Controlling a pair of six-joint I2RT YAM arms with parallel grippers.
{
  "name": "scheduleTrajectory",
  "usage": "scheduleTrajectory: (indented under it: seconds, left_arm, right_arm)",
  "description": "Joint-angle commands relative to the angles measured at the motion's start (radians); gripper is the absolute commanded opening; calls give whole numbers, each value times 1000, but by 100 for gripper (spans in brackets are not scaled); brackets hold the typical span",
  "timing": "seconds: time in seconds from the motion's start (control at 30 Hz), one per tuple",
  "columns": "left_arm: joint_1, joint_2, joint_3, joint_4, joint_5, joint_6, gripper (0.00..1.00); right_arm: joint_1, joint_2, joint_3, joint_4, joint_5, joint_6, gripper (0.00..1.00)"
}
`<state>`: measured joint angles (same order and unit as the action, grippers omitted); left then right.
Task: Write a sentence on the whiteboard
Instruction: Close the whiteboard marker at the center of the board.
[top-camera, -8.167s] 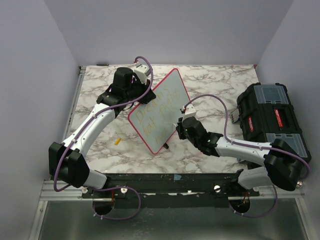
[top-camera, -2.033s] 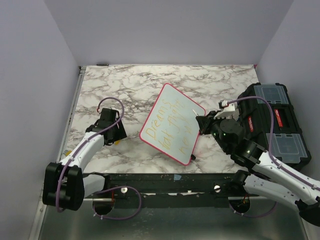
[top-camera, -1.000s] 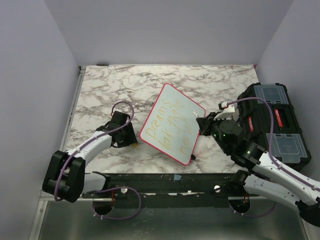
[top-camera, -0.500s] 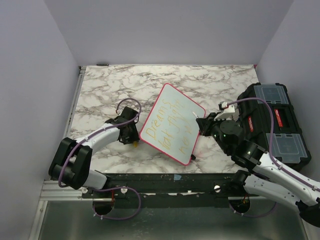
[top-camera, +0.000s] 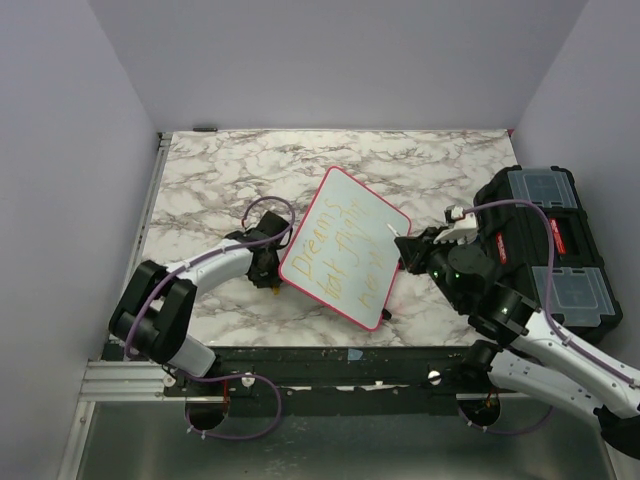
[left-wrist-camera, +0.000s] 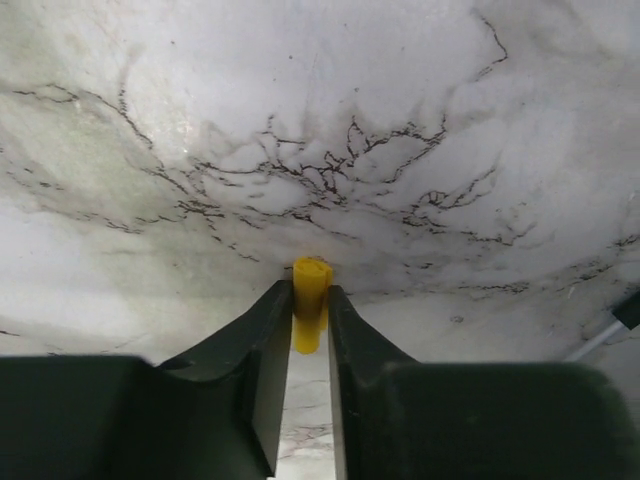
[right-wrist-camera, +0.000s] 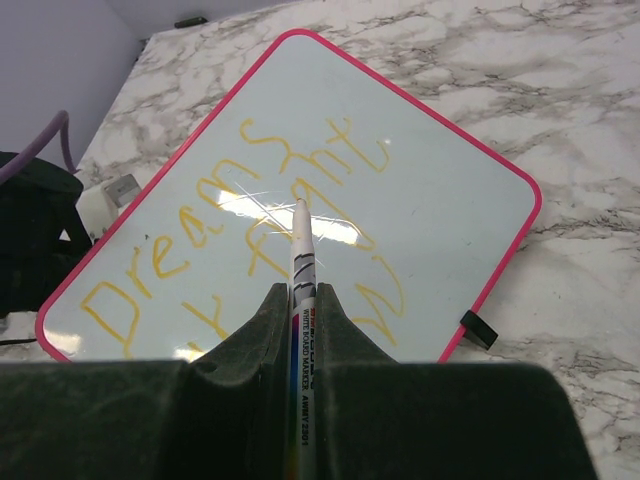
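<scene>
The whiteboard (top-camera: 372, 216) lies tilted on the marble table, with a pink rim and a glossy white face. The sentence (top-camera: 338, 258) is yellow handwriting that starts with "Dreams"; it also shows in the right wrist view (right-wrist-camera: 215, 222). My right gripper (top-camera: 408, 250) is shut on a white whiteboard marker (right-wrist-camera: 302, 268), its tip held well above the board's right part. My left gripper (top-camera: 268, 268) is low on the table at the board's left edge. Its fingers are closed on a small yellow marker cap (left-wrist-camera: 311, 298).
A black toolbox (top-camera: 540, 240) with clear lid compartments stands at the right edge of the table, close behind my right arm. A small black clip (right-wrist-camera: 478, 328) sits on the board's near right edge. Grey walls close in the table on three sides.
My left gripper has come down from above the board to the table at the board's left edge and closed on the yellow cap. My right gripper with the marker has risen and shifted sideways.
</scene>
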<state>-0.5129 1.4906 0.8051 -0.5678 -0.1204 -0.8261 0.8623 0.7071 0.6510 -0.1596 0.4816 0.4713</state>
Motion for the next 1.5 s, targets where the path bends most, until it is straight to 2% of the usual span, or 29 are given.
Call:
scheduleTrajectory:
  seconds: [0.0,0.13,0.5,0.73,0.9,1.13,1.3,1.47]
  left_arm:
    - [-10,69,6,7,-10,-18,14]
    - [-13,96,8,19,-8,-17,0]
    - [-13,-69,-11,11,-43,-14,0]
    - [-13,-284,-33,-29,-132,-66,0]
    - [-10,-504,-93,2,-177,-99,0]
    - [16,-795,-193,186,-131,23,0]
    - [31,-911,-198,218,-161,81,0]
    - [42,-966,-180,294,-64,122,0]
  right_arm:
    - [1,-25,-16,-8,-15,11,1]
    - [0,-29,-19,-8,-15,13,1]
    - [0,-29,-11,4,-46,-1,1]
    - [1,-39,-3,37,-133,-18,1]
    - [1,-24,17,64,-204,-40,1]
    - [1,16,56,91,-270,-50,1]
    - [2,45,85,101,-301,-62,1]
    - [1,79,112,113,-333,-75,1]
